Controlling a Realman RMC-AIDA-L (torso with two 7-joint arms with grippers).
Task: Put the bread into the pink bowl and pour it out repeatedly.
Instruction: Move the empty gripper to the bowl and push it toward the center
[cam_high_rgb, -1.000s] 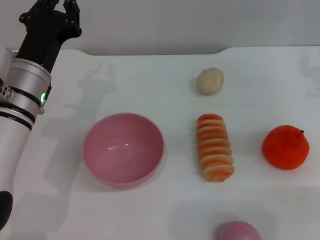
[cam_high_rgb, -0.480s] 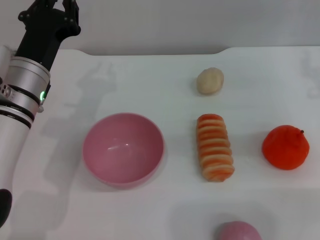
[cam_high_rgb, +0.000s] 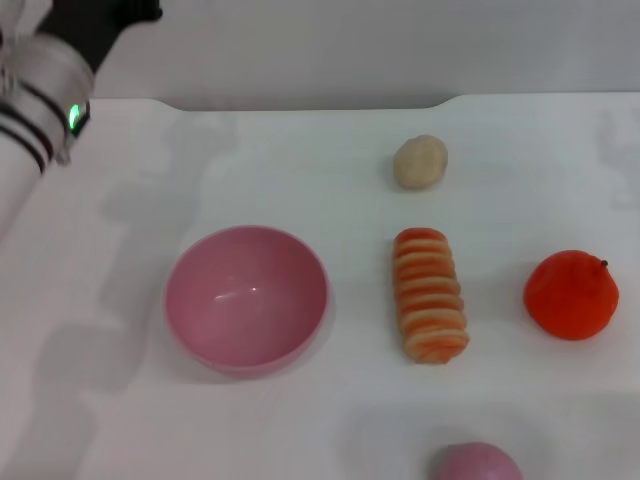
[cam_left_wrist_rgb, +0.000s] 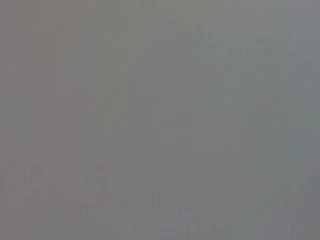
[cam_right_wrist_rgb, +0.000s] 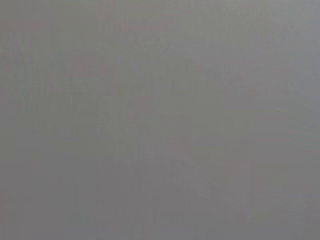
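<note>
The left arm (cam_high_rgb: 35, 90) sits at the far left corner of the worktop (cam_high_rgb: 250, 160); its pincer is out of view, so I cannot tell its state, and the right pincer is unseen too. The empty pink bowl (cam_high_rgb: 246, 298) stands just left of the bread (cam_high_rgb: 430, 294), apart from it. Best grip the loaf across its ridged middle. The bun (cam_high_rgb: 420, 161), orange fruit (cam_high_rgb: 570, 294) and a pink round thing (cam_high_rgb: 477, 463) stand clear of that short path.
</note>
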